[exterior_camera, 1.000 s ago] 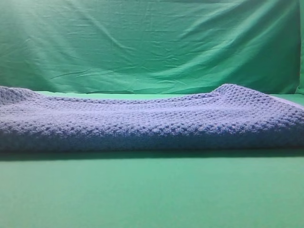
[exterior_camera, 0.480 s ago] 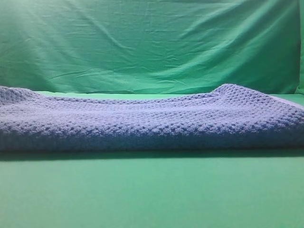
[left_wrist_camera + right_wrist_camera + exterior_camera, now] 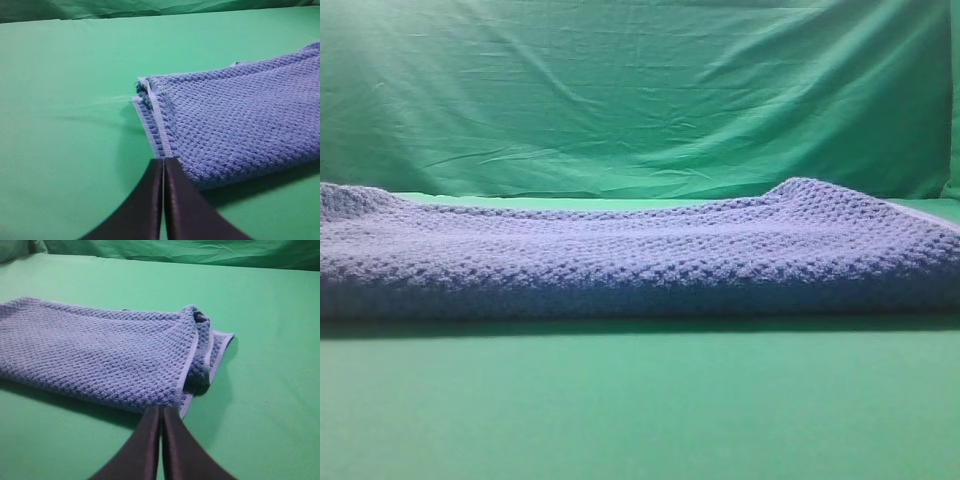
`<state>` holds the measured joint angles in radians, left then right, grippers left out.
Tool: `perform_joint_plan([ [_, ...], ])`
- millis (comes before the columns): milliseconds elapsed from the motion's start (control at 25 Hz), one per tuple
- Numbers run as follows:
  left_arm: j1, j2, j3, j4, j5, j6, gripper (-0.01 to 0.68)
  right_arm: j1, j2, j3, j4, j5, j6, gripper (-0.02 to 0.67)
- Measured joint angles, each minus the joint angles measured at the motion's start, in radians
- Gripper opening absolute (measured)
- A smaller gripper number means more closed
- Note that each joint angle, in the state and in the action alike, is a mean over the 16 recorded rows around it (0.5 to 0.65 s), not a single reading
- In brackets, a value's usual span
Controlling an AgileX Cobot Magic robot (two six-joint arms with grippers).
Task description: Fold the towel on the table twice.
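Two grippers, jaws pressed together, empty: left gripper at towel's 9 o'clock end, right gripper at 3 o'clock end. Towel folded, flat on table.

Green table under folded towel

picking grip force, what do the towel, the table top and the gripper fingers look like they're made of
Towel: soft woven cloth, probably cotton or microfibre, matte, judging by its bumpy waffle texture and stitched pale hem.
Table: smooth matte green surface, no grain or weave visible; possibly a mat or painted board.
Left gripper and right gripper fingers: dark, smooth, slightly glossy, likely plastic or rubber.
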<state>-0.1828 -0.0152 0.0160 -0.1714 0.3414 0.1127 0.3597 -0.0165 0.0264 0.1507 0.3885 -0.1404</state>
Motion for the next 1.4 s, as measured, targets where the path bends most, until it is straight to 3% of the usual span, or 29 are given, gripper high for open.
perform_joint_plan([
  [560,0.097,0.0,0.0,0.0,0.0,0.0,0.0,-0.246,0.0,0.0,0.002,0.001,-0.001,0.0],
  [1400,0.098,0.0,0.0,0.0,0.0,0.023,0.0,-0.261,0.0,0.0,-0.052,0.003,-0.002,0.0],
])
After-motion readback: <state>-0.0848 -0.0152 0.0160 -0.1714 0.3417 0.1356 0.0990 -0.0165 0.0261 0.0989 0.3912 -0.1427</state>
